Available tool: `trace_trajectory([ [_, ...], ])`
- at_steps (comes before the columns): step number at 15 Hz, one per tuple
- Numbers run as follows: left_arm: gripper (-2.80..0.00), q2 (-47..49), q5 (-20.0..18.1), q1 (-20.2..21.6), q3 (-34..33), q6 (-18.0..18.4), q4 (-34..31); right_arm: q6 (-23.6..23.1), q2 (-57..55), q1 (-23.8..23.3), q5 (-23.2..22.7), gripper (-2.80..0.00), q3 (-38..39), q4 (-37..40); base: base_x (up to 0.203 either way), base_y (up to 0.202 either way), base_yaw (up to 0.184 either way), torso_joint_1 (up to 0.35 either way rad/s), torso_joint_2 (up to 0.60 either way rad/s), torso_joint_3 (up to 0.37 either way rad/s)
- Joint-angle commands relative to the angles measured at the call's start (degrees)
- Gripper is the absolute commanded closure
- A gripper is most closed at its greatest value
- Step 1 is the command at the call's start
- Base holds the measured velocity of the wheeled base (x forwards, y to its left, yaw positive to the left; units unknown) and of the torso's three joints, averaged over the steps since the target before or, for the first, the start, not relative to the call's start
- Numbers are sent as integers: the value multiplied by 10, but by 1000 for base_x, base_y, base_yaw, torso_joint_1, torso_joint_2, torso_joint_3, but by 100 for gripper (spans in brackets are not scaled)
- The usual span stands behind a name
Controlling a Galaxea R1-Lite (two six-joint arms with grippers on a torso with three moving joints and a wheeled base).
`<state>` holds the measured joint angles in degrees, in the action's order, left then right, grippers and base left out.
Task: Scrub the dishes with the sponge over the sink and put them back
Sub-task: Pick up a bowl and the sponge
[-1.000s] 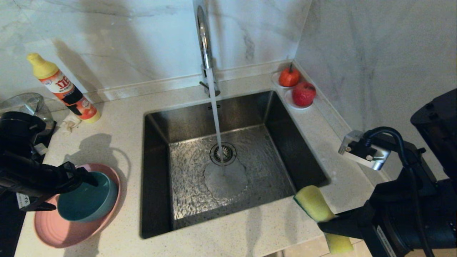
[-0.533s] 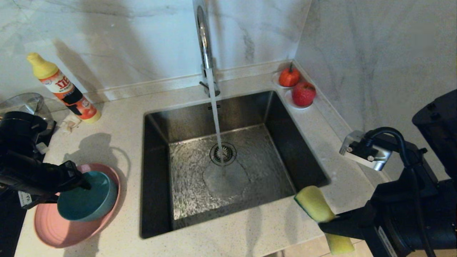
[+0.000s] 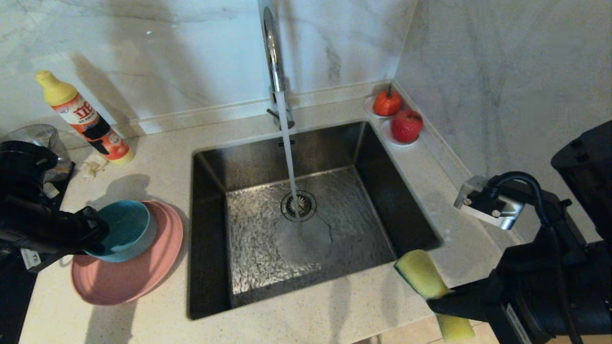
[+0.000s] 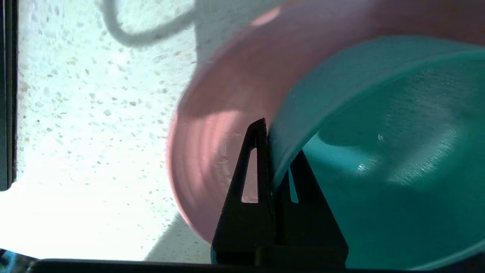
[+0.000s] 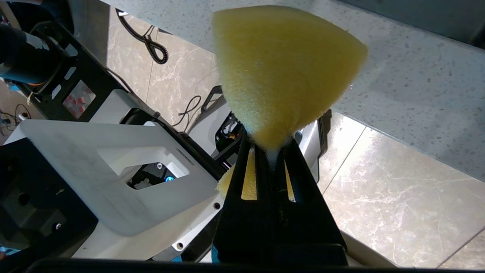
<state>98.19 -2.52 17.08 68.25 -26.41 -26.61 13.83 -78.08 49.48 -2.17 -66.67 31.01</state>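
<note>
My left gripper is shut on the near-left rim of the teal-blue bowl, with one finger outside the wall and the other inside. The bowl sits tilted over the back of the pink plate, which lies on the counter left of the sink. Water runs from the chrome tap onto the drain. My right gripper is shut on the yellow sponge at its waist, over the counter's front edge right of the sink. The sponge fans out beyond the right gripper.
A detergent bottle leans at the back left, beside a glass vessel and a crumpled tissue. Two red fruits on saucers sit in the back right corner. Marble walls close the back and the right.
The left gripper has shut on the bowl's rim. Bowl and plate have shifted toward the sink and away from the front edge, and the bowl now tilts. The right arm has kept still.
</note>
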Motion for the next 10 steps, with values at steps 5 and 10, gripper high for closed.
trace_trajectory([
  [5,0,-63,0,1,2,14,-30,2,13,1,-1,0,1,6,0,0,0,0,0,0],
  [10,0,-129,-4,-2,81,16,-90,1,19,1,-2,0,10,5,0,0,0,0,0,0],
])
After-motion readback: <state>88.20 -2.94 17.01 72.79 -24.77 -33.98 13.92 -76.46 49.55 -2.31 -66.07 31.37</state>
